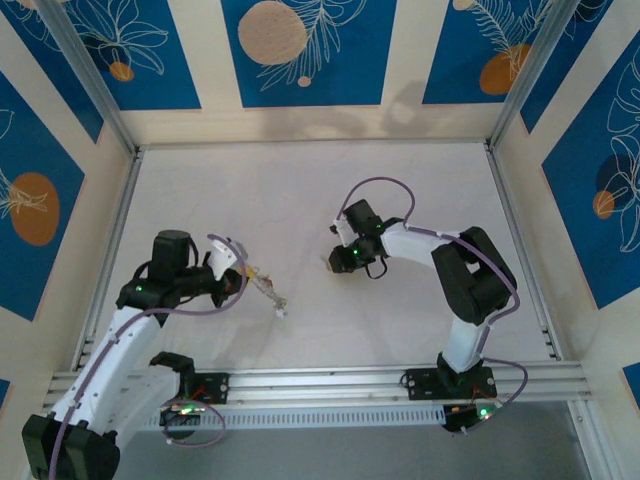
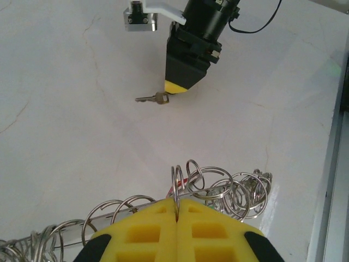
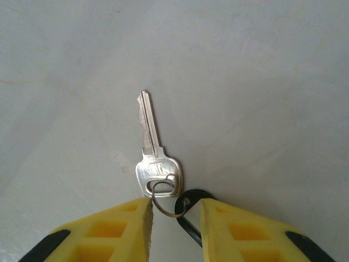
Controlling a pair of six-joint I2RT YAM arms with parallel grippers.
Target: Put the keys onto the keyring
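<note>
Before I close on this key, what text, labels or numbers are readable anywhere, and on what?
No text reads clearly.
Key: stamped mark on its head, too blurred to read.
Black tag: mostly hidden between the fingers of the right end effector, no label legible.
Wall panels: drawings, no words.
Rings pinched by the left end effector: bare metal.

We see one silvery key (image 3: 155, 164) flat at frame centre, blade up, black tag (image 3: 194, 192) below. The keyring (image 2: 176, 183) stands upright at bottom centre, seemingly among tangled loops (image 2: 240, 191).
</note>
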